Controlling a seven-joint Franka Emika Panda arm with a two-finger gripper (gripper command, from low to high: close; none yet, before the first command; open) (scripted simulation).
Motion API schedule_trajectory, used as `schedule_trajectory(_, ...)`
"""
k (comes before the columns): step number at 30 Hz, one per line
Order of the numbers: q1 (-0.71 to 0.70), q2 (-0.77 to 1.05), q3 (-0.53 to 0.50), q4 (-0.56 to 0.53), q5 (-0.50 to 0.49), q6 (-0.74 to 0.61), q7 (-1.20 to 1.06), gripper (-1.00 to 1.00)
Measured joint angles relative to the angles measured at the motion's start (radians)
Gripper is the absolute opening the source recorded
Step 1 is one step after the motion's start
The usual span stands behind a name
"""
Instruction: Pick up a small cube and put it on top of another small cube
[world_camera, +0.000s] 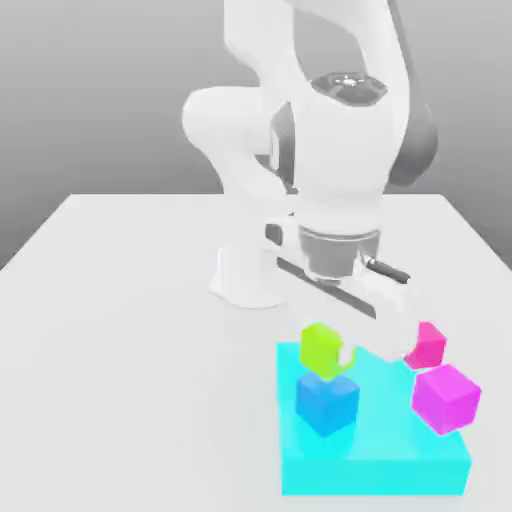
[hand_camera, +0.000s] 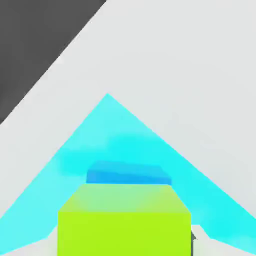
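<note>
Exterior view: claw (world_camera: 335, 352) pinches the lime-green cube (world_camera: 322, 347), fingers pressed against its sides; cube sits right between the fingertips, off any surface; blue cube (world_camera: 327, 402) is directly under the claw, apparently just below the green one, gap or contact not resolvable; blue cube rests on the cyan slab (world_camera: 400, 470); two magenta cubes to the claw's side, toward the exterior view's right, the nearer one (world_camera: 428, 343) close by the hand, the other (world_camera: 446, 398) lower and further out on the slab edge.

Hand view: green cube (hand_camera: 125, 220) sits hard up at the claw, blue cube (hand_camera: 129, 176) peeking out just beyond it, cyan slab (hand_camera: 110, 135) spreading out past both; green edges look roughly parallel to the blue top, but overlap can't be confirmed from this angle.

Judgement: carry looks done, placing is what's left. Risks: green is about the same size as blue, so no extra margin exists, and lateral offset at release would leave it overhanging and tipping off; releasing too high lets it bounce or skew; pushing down too far shoves blue across the slab; fingers spreading near the close magenta cube could nudge it; uneven finger release could drag green sideways.
</note>
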Motion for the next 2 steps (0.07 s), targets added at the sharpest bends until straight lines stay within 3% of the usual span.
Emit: schedule_trajectory(2, 0.0, 0.0, 0.0, 0.0, 0.0, 0.0, 0.0, 1.0)
